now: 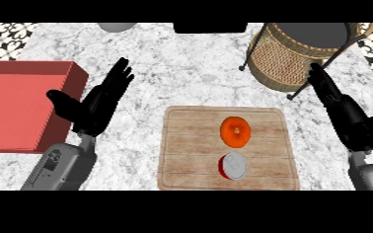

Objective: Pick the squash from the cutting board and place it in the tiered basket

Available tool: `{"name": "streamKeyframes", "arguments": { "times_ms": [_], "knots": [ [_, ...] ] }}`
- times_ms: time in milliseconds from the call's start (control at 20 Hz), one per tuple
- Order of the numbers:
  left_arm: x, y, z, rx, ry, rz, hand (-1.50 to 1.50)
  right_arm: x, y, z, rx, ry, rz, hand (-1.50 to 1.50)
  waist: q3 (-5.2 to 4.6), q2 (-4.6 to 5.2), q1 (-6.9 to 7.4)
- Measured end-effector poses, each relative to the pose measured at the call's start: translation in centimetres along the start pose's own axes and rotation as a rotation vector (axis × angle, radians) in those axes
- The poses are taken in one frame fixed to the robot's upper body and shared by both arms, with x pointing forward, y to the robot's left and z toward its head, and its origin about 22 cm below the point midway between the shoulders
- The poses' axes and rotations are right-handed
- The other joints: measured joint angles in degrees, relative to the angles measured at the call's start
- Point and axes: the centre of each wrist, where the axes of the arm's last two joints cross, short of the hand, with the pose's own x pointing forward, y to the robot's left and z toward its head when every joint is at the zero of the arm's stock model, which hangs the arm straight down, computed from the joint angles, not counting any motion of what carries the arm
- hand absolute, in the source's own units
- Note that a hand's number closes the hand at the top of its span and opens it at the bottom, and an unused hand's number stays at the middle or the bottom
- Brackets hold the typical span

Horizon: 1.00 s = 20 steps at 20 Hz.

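Note:
An orange squash (236, 131) lies on the wooden cutting board (189, 148), in its upper middle. The wicker tiered basket (291, 59) with a dark wire frame stands at the back right of the counter. My left hand (98, 103) is open with fingers straight, left of the board and apart from it. Along the right edge my right hand (342, 108) is open too, fingers pointing toward the basket's base, to the right of the board. Neither hand touches the squash.
A red-and-white round object (233, 166) lies on the board just below the squash. A red box (29, 103) sits at the left. A grey round thing (116, 26) and a dark object (209, 27) show at the back edge.

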Motion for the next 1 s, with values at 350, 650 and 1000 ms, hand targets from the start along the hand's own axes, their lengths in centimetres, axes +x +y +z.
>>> {"name": "streamKeyframes", "arguments": {
  "times_ms": [350,650,1000],
  "knots": [
    [-1.5,0.7,0.9,-0.001,0.001,-0.134,0.00,0.6,9.0,-3.4,-0.202,0.078,-0.081,-1.50,-1.52,-0.82,1.45],
    [-3.7,-0.1,2.0,-0.020,0.012,-0.161,0.00,2.2,17.1,-5.6,-0.371,0.059,-0.169,-1.50,-1.56,-0.91,1.65],
    [-5.0,1.9,3.6,0.028,0.031,-0.177,0.00,5.3,19.9,-7.1,-0.348,0.018,0.069,-1.50,-1.82,-1.83,-0.58]
  ]
}}
